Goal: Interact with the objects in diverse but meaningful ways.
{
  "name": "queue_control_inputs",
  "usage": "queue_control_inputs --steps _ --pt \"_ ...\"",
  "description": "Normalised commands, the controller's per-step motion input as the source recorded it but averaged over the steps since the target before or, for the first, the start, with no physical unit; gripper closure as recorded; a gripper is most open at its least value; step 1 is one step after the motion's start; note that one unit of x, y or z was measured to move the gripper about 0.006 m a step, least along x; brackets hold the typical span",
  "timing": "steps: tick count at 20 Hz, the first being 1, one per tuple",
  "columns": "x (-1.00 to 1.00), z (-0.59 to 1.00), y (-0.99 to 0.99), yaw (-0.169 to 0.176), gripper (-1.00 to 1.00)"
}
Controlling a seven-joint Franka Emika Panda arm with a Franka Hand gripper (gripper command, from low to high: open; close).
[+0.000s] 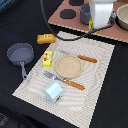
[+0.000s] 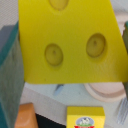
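A yellow cheese wedge [image 2: 70, 40] with round holes fills the wrist view, hanging between the jaws, with one dark finger [image 2: 9, 70] pressed against its side. My gripper [image 1: 99, 26] is shut on it, raised above the far right corner of the striped placemat [image 1: 95, 80], where only a sliver of yellow shows under the white hand. The golden-brown bread loaf [image 1: 46, 38] lies off the mat, and on the mat lie the yellow box with a red label [image 1: 47, 58] and the pale blue-and-white milk carton [image 1: 54, 92]. The box [image 2: 85, 117] and the loaf [image 2: 25, 117] show beneath the cheese.
A round wooden plate [image 1: 68, 66] lies mid-mat between an orange-handled knife [image 1: 80, 57] and fork [image 1: 65, 81]. A grey pan [image 1: 20, 54] sits off the mat at the exterior view's left. Behind the gripper are a toy stove [image 1: 67, 12], a grey pot [image 1: 86, 12] and another pot [image 1: 122, 17].
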Motion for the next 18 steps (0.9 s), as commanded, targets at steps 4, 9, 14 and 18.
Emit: queue_control_inputs --steps 4,9,14,18 --pt "-0.11 -0.12 -1.0 0.0 1.0" --pt "-0.22 -0.23 -0.97 0.0 1.0" --pt "-0.4 -0.35 -0.71 0.004 1.0" --pt "-0.47 -0.38 -0.31 0.027 1.0"
